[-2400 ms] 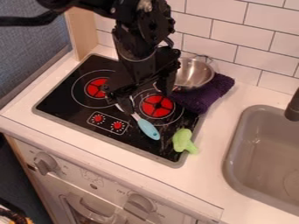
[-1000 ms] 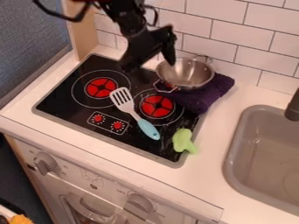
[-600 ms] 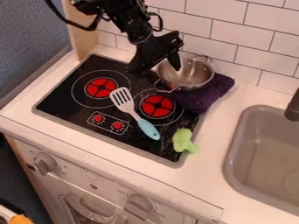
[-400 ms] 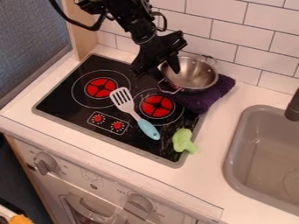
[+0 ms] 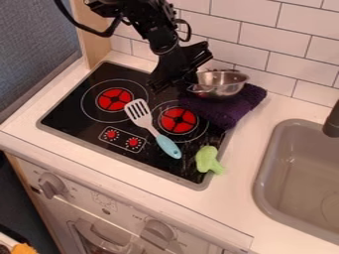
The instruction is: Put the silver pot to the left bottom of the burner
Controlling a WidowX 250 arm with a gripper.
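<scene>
Upper centre: black gripper (image 5: 177, 84) beside tilted silver metal pot (image 5: 226, 88); we cannot tell if it grips. We judge pickup underway; next, secure hold, carry lower left.

We see a black arm (image 5: 157, 32) at the top of the frame, left of centre, built of chunky, knobbly jointed segments. A thick black cable (image 5: 84, 31) bows out towards the upper left; a thinner dark loop (image 5: 188, 31) curls near the opposite side. We find the claw (image 5: 175, 85) black too, broad and angular, its finer details too dark to tell.
</scene>
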